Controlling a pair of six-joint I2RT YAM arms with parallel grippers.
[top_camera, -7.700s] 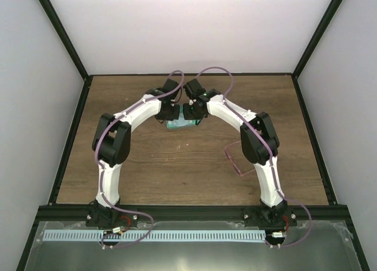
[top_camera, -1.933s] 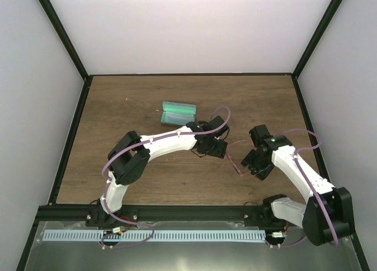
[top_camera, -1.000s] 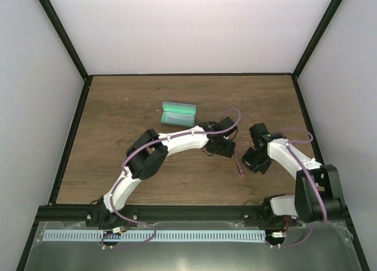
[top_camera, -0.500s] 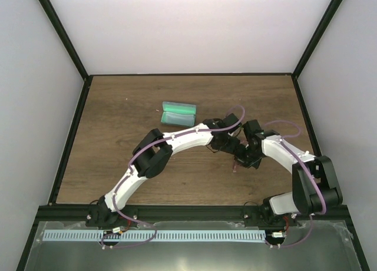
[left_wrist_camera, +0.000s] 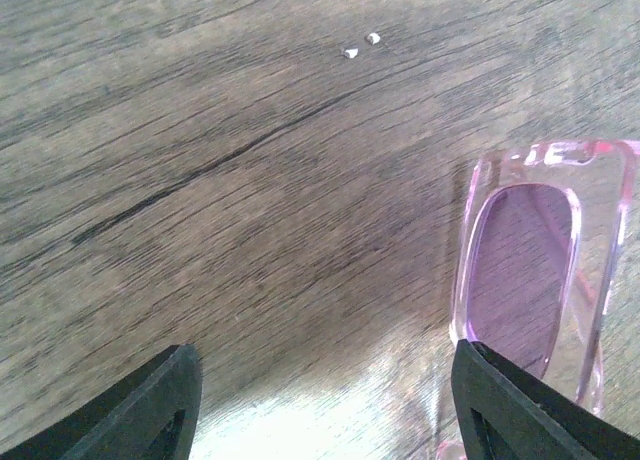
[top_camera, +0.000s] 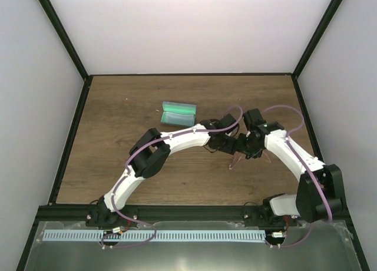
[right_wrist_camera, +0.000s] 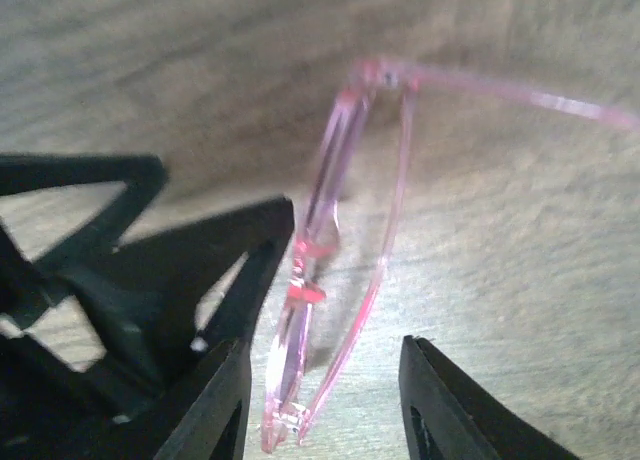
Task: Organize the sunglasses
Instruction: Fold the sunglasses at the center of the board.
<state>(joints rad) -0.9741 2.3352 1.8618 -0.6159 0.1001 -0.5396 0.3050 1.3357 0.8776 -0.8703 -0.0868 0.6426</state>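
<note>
Top external view, reading from the left: the grey-blue case lies open on the surface, green lining up. The sunglasses are not in it. They sit well apart from it, to its right, low between my two tools. My left tool is spread wide over bare wood in its wrist camera. One pink lens shows just beyond the tip of its right finger, and nothing is gripped. Further right, my right tool is also parted. The frame stands on edge between its fingers, nearer the left one, and I cannot tell whether it touches. One thin temple arm is swung out to the right. By my reckoning the task is barely begun: the case is ready, but I have yet to grip the glasses, fold that arm in, carry them over and lay them inside.
</note>
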